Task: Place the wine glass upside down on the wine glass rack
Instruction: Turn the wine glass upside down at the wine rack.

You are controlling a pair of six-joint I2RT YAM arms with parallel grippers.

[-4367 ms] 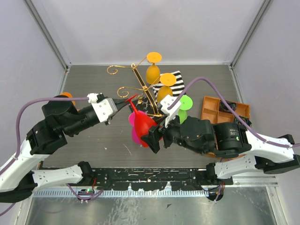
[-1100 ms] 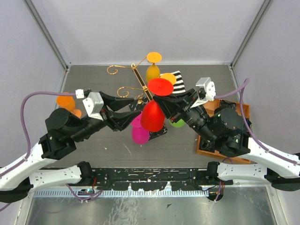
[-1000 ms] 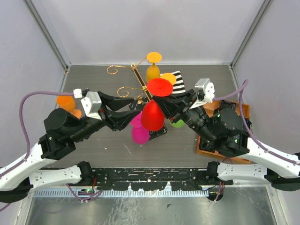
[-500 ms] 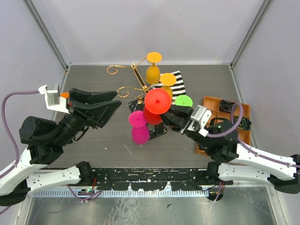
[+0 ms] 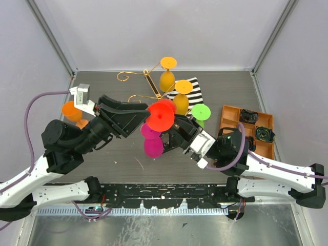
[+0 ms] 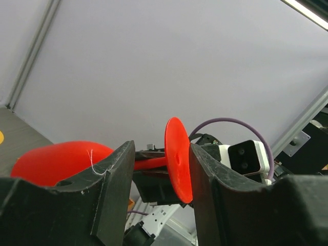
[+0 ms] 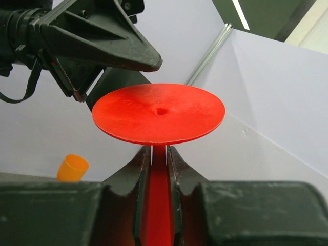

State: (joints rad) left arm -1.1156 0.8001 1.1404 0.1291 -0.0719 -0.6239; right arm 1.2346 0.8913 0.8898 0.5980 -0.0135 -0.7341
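1. Where the bench [image 5: 102, 88] shows bare surface, it is along the left edge, in the back-left corner and in a strip by the near edge. The middle is crowded, and walls stand close at the left, back and right edges.
2. An orange tray [image 5: 230, 109] lies by the right edge. A striped cloth [image 5: 193, 88] lies behind the middle, just right of the wine glass rack [image 5: 149, 83], whose gold stem rises at the middle-back.
3. The left arm reaches slantwise from the near-left corner toward the middle. The jaws of the left gripper [image 6: 161, 151] stand apart, one on each side of the red foot disc, which shows edge-on in the left wrist view. I cannot tell whether a finger touches it.
4. The right arm comes low from the near-right corner with its wrist turned upward. The right gripper [image 7: 159, 151] is clamped on the stem, just under the foot.
5. The wine glass [image 5: 162, 115] is held foot upward over the middle of the bench, just on the near side of the rack's stem. Whether it rests on a rack arm, I cannot tell.
6. Count:
   - one red wine glass;
   - two yellow glasses [image 5: 166, 80] [image 5: 180, 104], foot-up at the rack;
   - one green glass [image 5: 201, 110];
   - one magenta glass [image 5: 153, 147];
   - one orange cup [image 5: 70, 109] near the left edge;
   - one rack and one tray.
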